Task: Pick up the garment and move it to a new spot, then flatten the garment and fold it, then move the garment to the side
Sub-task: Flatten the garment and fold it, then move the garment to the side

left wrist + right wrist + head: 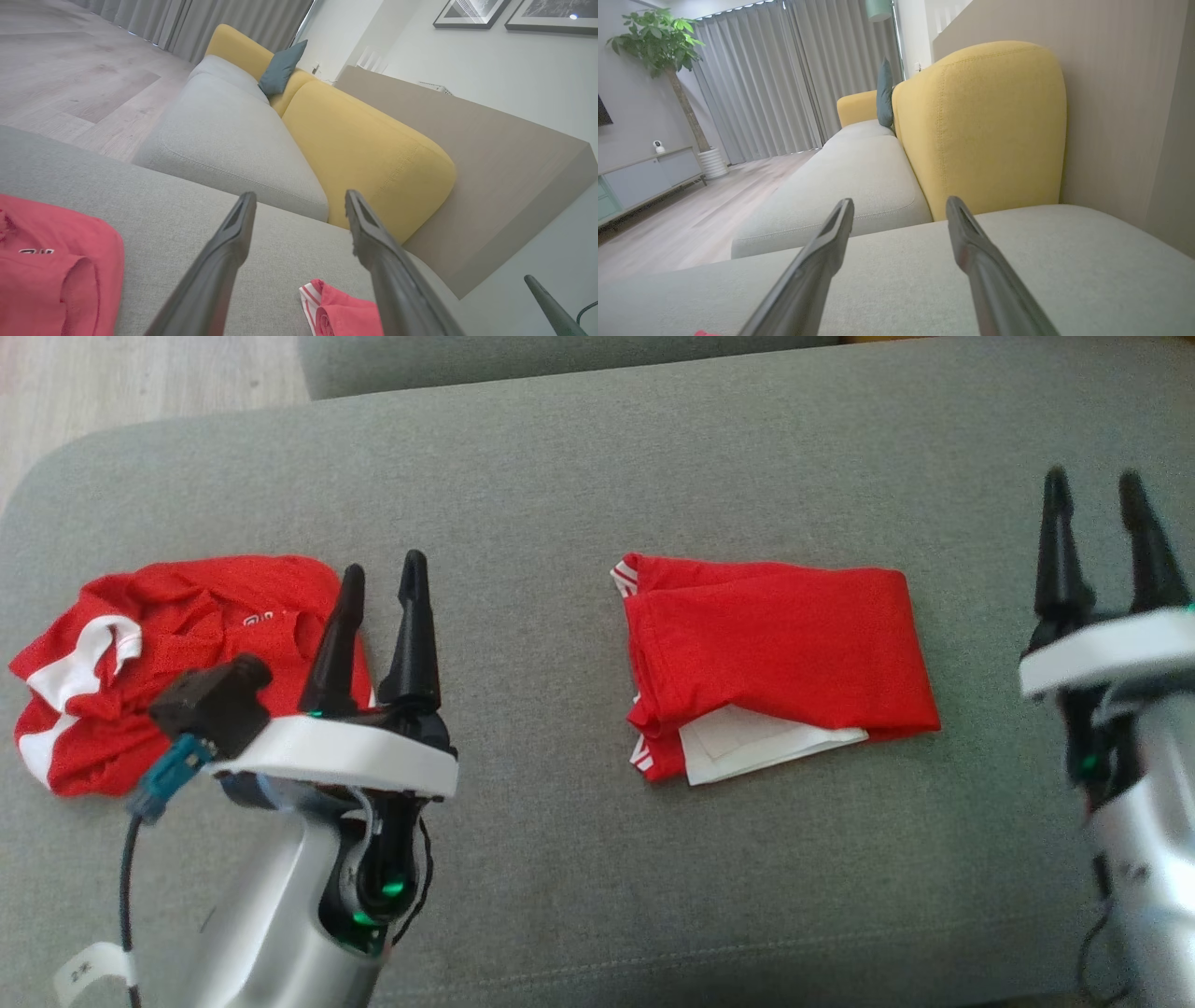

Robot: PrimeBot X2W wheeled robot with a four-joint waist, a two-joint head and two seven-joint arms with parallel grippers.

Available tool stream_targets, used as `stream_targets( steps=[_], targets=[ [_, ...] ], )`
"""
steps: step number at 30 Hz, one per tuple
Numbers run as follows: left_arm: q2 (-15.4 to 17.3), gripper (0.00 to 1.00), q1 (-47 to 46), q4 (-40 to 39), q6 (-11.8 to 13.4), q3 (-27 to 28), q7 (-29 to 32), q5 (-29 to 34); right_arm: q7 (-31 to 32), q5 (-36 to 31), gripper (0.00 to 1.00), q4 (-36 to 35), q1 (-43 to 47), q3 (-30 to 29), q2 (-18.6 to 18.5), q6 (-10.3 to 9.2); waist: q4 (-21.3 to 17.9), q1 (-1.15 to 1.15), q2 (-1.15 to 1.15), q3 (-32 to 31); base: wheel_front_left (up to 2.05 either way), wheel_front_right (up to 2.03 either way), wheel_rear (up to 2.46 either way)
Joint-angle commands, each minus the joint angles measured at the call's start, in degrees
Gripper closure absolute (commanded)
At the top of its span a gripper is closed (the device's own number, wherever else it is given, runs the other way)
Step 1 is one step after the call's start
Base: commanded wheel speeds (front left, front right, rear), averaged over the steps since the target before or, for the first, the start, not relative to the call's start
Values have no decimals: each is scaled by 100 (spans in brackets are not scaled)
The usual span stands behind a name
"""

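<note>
A folded red garment (pixel 780 658) with white trim lies in the middle of the grey cushion (pixel 579 485); its corner (pixel 336 310) shows low in the left wrist view. A second red and white garment (pixel 140 653) lies crumpled at the left, also seen as red cloth (pixel 51 275). My left gripper (pixel 383 574) stands open above the cushion, just right of the crumpled garment, holding nothing. My right gripper (pixel 1094 490) stands open at the far right, apart from the folded garment, with nothing between its fingers (pixel 831 242).
A yellow sofa back (pixel 369 149) and a second grey seat cushion (pixel 224 140) lie beyond the cushion. A teal pillow (pixel 280 67) sits farther back. Wood floor (pixel 112 383) lies past the cushion's far left edge. A potted plant (pixel 668 56) stands by the curtains.
</note>
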Motion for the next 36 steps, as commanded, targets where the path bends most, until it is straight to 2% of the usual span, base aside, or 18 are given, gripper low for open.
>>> stream_targets(
  steps=[1, 2, 7, 11, 21, 29, 36],
  targets=[
    [-41, 0, -152, -188, -89, 252, -69, 145, -60, -287, 0, -537, 279, -198, 261, 37, 36, 0, 0, 7, 0, 0, 0],
    [-41, 0, -152, -188, -89, 252, -69, 145, -60, -287, 0, -537, 279, -198, 261, 37, 36, 0, 0, 7, 0, 0, 0],
    [-155, 0, -46, -177, -260, 285, -69, 641, 127, -992, 0, -1390, 1012, -719, 764, 37, 76, 0, 0, 36, 0, 0, 0],
    [-258, 0, 28, -169, -386, 380, -69, 979, 374, -1241, 0, -1946, 1317, -953, 1060, 37, 82, 0, 0, 59, 0, 0, 0],
    [-442, 0, 96, -41, -630, 559, -70, 1214, 733, -1485, 0, -2668, 1599, -1118, 1268, 37, 125, 0, 0, 90, 0, 0, 0],
    [-487, 0, 69, 87, -732, 486, -70, 1399, 929, -1471, 0, -2653, 1672, -1216, 1340, 37, 182, 0, 0, 313, 0, 0, 0],
    [-503, 0, -45, 189, -802, 394, -70, 1460, 1234, -1241, 0, -1809, 1510, -1438, 1371, 37, 323, 0, 0, 607, 0, 0, 0]
  ],
)
